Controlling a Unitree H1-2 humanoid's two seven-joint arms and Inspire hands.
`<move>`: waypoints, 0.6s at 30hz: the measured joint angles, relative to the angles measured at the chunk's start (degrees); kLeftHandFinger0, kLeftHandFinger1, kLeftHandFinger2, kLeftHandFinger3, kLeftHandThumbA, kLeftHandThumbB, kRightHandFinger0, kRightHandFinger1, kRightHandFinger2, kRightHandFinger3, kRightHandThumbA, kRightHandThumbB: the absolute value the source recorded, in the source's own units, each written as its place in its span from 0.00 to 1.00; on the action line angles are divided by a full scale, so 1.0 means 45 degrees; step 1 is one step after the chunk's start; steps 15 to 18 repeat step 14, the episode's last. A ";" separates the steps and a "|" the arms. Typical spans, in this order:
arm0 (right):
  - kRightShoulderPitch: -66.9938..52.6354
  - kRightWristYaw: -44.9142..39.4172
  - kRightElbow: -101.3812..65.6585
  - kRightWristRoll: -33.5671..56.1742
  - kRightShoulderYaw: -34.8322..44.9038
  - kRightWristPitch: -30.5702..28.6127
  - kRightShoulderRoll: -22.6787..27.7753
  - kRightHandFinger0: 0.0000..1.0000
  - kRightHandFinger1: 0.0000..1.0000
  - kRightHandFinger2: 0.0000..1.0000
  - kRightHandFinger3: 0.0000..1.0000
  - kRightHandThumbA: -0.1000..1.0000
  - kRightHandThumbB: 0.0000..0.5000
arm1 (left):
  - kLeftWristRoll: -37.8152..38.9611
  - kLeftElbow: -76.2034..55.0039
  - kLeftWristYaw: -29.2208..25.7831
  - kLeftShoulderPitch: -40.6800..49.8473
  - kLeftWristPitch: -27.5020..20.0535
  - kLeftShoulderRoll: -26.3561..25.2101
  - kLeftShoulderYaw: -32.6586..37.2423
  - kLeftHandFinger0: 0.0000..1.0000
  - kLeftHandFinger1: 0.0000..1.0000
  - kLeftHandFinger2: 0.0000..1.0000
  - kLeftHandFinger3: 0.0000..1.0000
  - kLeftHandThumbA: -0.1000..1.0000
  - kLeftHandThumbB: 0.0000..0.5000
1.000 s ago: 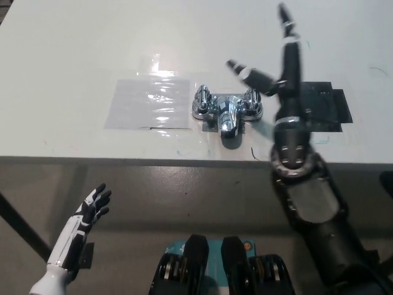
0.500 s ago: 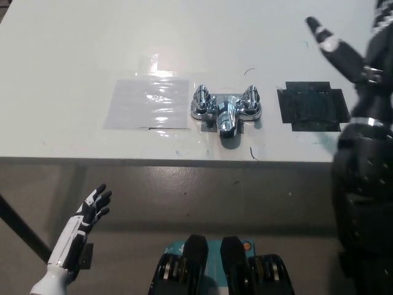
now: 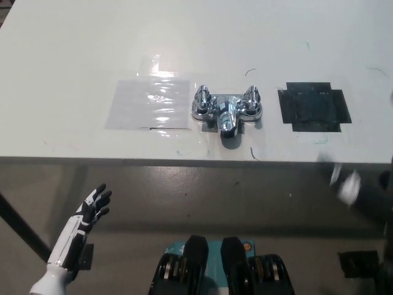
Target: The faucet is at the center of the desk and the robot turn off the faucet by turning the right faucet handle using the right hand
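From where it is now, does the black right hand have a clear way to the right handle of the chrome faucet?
Probably yes. The black right hand shows only as a blur off the white desk's front edge, apart from the chrome faucet. Nothing stands between it and the right handle; only flat black tape lies nearby.

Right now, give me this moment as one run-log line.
right hand: blurred, off desk, state unclear | faucet: untouched | left hand: open, resting low

My desk (image 3: 73,55) is plain white. The faucet (image 3: 226,109) on it is shiny chrome, silver with dark reflections. At its nine o'clock lies a glossy clear sheet (image 3: 148,102) with white glare; at its three o'clock, a black patch (image 3: 313,106). My left hand (image 3: 92,208) is white with black fingers. The floor (image 3: 196,190) is grey.
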State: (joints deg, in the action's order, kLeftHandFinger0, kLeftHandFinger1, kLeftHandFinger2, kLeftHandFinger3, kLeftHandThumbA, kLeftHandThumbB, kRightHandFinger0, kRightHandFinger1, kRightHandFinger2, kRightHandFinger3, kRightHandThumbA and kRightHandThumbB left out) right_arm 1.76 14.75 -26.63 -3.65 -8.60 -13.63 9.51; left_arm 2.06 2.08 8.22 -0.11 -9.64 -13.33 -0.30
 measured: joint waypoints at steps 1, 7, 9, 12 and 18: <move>-0.0236 -0.0082 0.0182 -0.0054 -0.0033 -0.0186 0.0069 1.00 1.00 1.00 1.00 1.00 0.71 | 0.0000 -0.0001 0.0002 -0.0001 0.0000 0.0000 -0.0001 1.00 1.00 1.00 1.00 1.00 0.78; -0.1088 -0.0251 0.3579 -0.0652 -0.0203 -0.1363 0.0298 1.00 1.00 1.00 1.00 1.00 0.64 | 0.0005 -0.0015 0.0014 -0.0010 -0.0010 0.0002 -0.0033 1.00 1.00 1.00 1.00 1.00 0.79; -0.1054 -0.0254 0.4853 -0.0839 -0.0318 -0.1620 0.0335 1.00 1.00 1.00 1.00 1.00 0.66 | 0.0006 -0.0024 0.0014 -0.0012 -0.0011 0.0002 -0.0036 1.00 1.00 1.00 1.00 1.00 0.79; -0.0884 -0.0308 0.6460 -0.0882 -0.0340 -0.1791 0.0319 1.00 1.00 1.00 1.00 1.00 0.68 | 0.0003 -0.0024 0.0014 -0.0025 -0.0014 0.0001 -0.0039 1.00 1.00 1.00 1.00 1.00 0.81; -0.0697 -0.0415 0.7296 -0.0811 -0.0323 -0.1826 0.0291 1.00 1.00 1.00 1.00 1.00 0.68 | -0.0002 -0.0024 0.0013 -0.0028 -0.0014 0.0001 -0.0042 1.00 1.00 1.00 1.00 1.00 0.81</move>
